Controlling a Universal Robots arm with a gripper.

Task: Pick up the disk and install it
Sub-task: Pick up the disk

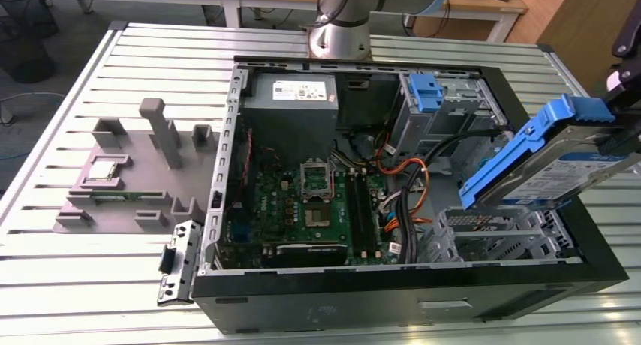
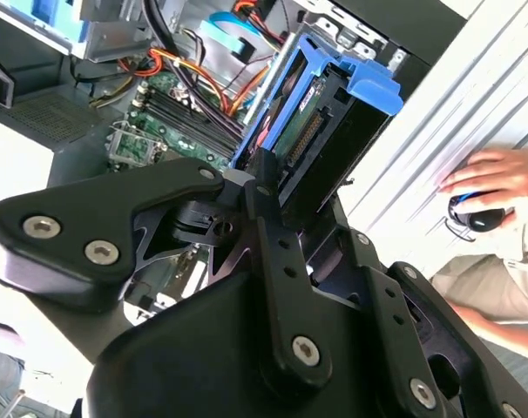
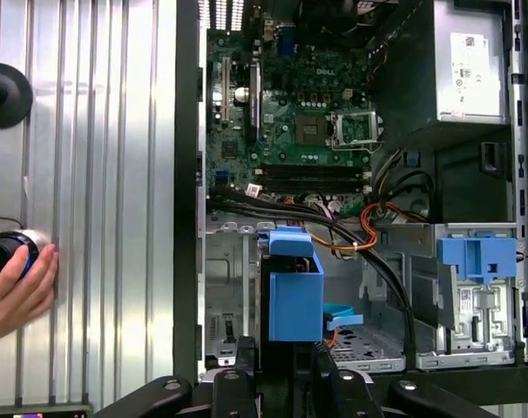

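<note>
The disk (image 1: 561, 165) is a silver drive with a white-and-blue label in a blue carrier. It hangs tilted above the front right corner of the open computer case (image 1: 401, 292), over the metal drive cage (image 1: 501, 232). My gripper (image 1: 613, 135) is shut on its upper end at the exterior view's right edge. In the second wrist view the black fingers (image 2: 262, 187) clamp the disk (image 2: 321, 122) by its connector end. In the first wrist view the disk (image 3: 294, 287) points down from the gripper (image 3: 281, 353) toward the cage.
A bare blue bracket (image 1: 425, 90) sits in the upper bay beside the grey power supply (image 1: 290, 94). Orange and black cables (image 1: 421, 172) cross near the cage. A grey fixture (image 1: 130, 165) stands on the slatted table. A person's hand (image 3: 16, 292) rests outside the case.
</note>
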